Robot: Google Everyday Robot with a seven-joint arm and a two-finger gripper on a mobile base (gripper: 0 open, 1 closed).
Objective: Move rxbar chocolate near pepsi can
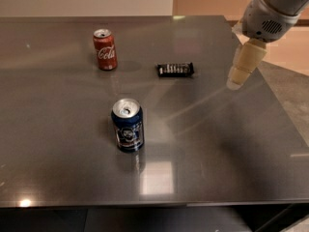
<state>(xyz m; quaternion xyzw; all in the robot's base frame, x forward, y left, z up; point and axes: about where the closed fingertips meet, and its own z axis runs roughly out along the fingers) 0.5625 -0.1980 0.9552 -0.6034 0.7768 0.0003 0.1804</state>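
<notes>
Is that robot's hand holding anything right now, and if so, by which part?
Nothing is held. The cream gripper hangs in the air, apart from the flat black wrapped bar, which lies untouched on the grey table.

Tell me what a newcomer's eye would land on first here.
The blue can stands alone near the front middle of the dark, shiny table. Farther back, a red can stands to the left and a black bar lies flat to its right. The cream gripper hangs over the table's right side, to the right of the bar and touching nothing.
</notes>
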